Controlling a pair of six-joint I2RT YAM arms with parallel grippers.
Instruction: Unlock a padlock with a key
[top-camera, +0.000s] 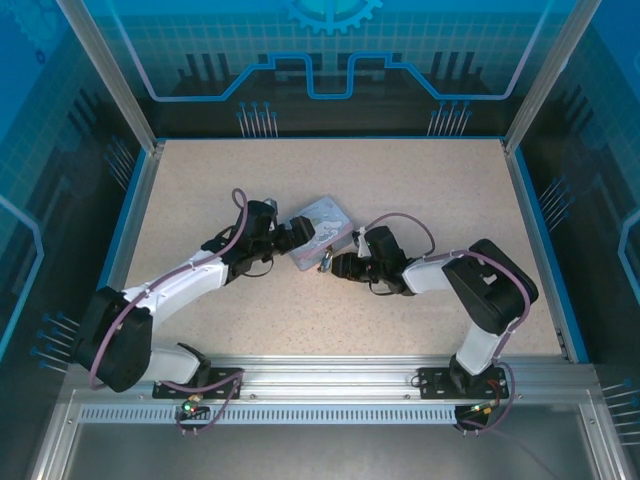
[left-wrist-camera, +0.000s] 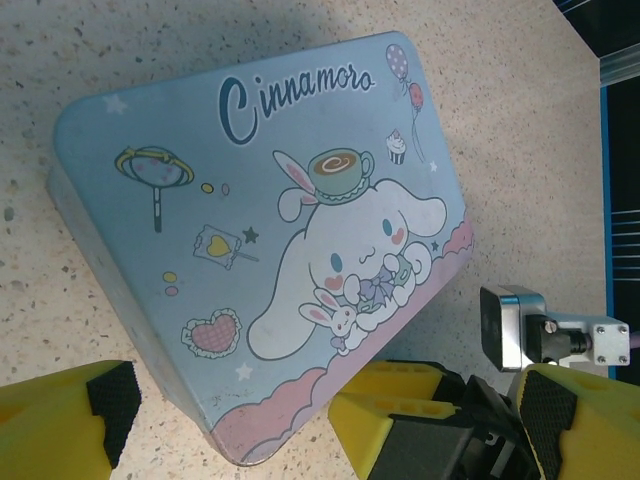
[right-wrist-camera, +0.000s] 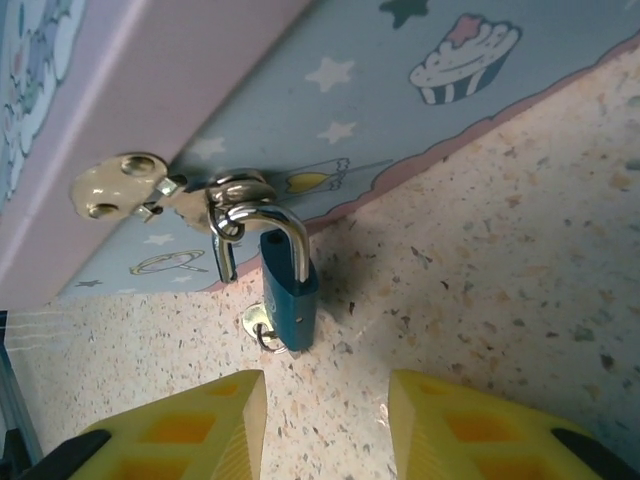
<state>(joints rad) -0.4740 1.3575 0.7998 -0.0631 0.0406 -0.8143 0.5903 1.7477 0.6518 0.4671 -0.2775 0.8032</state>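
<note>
A small blue padlock (right-wrist-camera: 290, 290) hangs by its silver shackle from the hasp (right-wrist-camera: 120, 185) of a pale blue cartoon tin (left-wrist-camera: 270, 210). One shackle leg stands free of the body. A brassy key (right-wrist-camera: 256, 325) with a ring sticks out beside the padlock's bottom, on the table. My right gripper (right-wrist-camera: 325, 420) is open just short of the padlock, with nothing between its yellow fingers. My left gripper (left-wrist-camera: 330, 405) is wide open at the tin's near corner. From above, the padlock (top-camera: 326, 262) sits between the tin (top-camera: 322, 222) and the right gripper (top-camera: 338, 266).
The tin lies mid-table on the speckled top (top-camera: 440, 200), with the left gripper (top-camera: 298, 233) at its left edge. The right gripper's finger (left-wrist-camera: 400, 405) and wrist camera (left-wrist-camera: 510, 325) show close under the tin's corner. Blue walls ring the table.
</note>
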